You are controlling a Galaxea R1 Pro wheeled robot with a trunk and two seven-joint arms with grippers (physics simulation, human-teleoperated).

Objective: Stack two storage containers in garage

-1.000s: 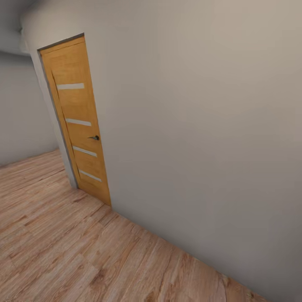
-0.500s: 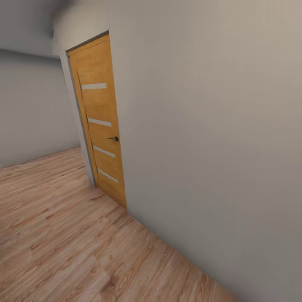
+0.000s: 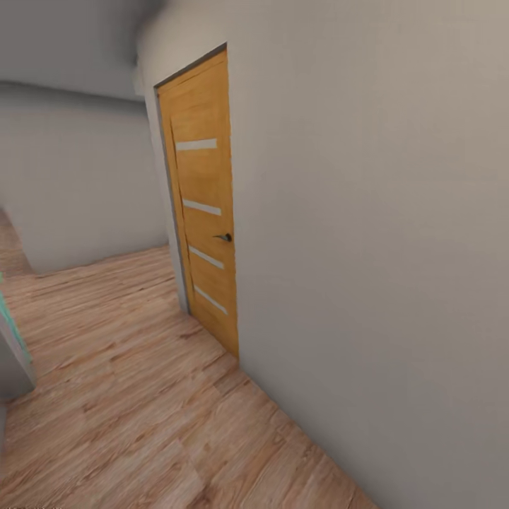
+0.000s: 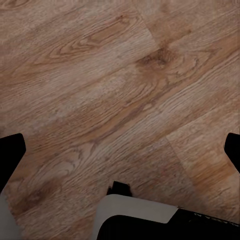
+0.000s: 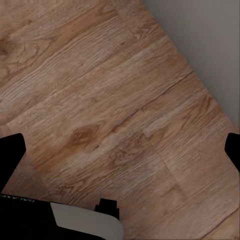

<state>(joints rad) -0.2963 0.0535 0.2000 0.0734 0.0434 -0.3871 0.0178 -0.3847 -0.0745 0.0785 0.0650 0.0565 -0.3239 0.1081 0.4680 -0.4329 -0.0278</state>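
Wood planks lie under both wide-open, empty end effectors, left (image 4: 120, 145) and right (image 5: 120, 145).

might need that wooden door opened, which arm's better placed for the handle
Right, probably. The door and its handle sit in the wall on the robot's right, and the open right gripper has that wall close by; the left gripper hangs over floor.

Light wood plank floor (image 3: 127, 396) runs from 6 o'clock toward 10 o'clock in the head view. A grey, teal-edged object (image 3: 13, 353) stands on it at 9 o'clock; what it is cannot be told.
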